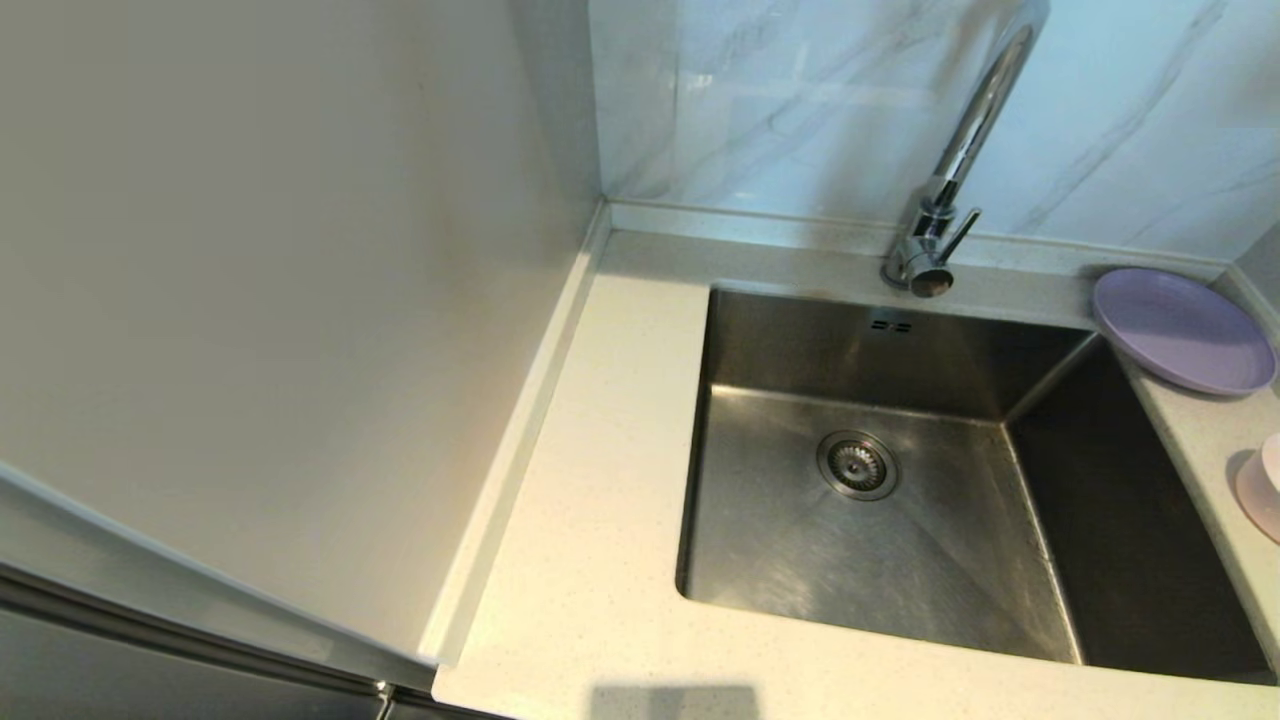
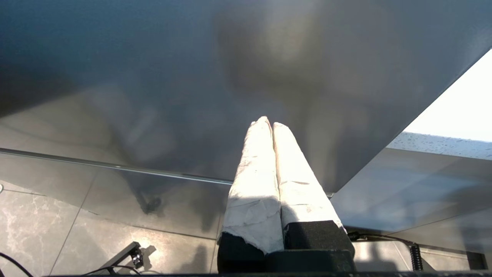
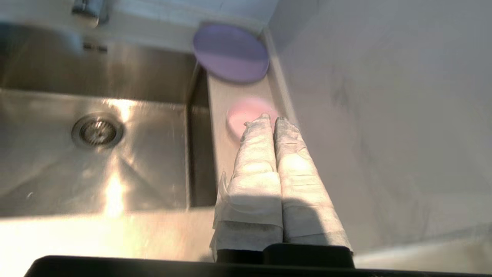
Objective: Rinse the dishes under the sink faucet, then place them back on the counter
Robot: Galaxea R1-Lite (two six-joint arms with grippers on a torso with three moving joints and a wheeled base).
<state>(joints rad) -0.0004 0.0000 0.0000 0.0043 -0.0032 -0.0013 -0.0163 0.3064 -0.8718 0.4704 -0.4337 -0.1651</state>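
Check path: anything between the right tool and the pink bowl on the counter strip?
Nothing visible. In the right wrist view the right tool, fingers pressed together, points straight at the pink bowl on the counter strip right of the sink. The lilac plate sits beyond it, not in between.

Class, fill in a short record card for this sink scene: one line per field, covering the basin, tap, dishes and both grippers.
sink: holds no dishes; drain strainer in its floor
faucet: behind the sink, no water seen running
lilac plate: on the counter, at the sink's far right corner
pink bowl: on the counter strip right of the sink, nearer than the plate
right gripper: shut, holding nothing, above that strip near the pink bowl
left gripper: shut, parked away from the sink
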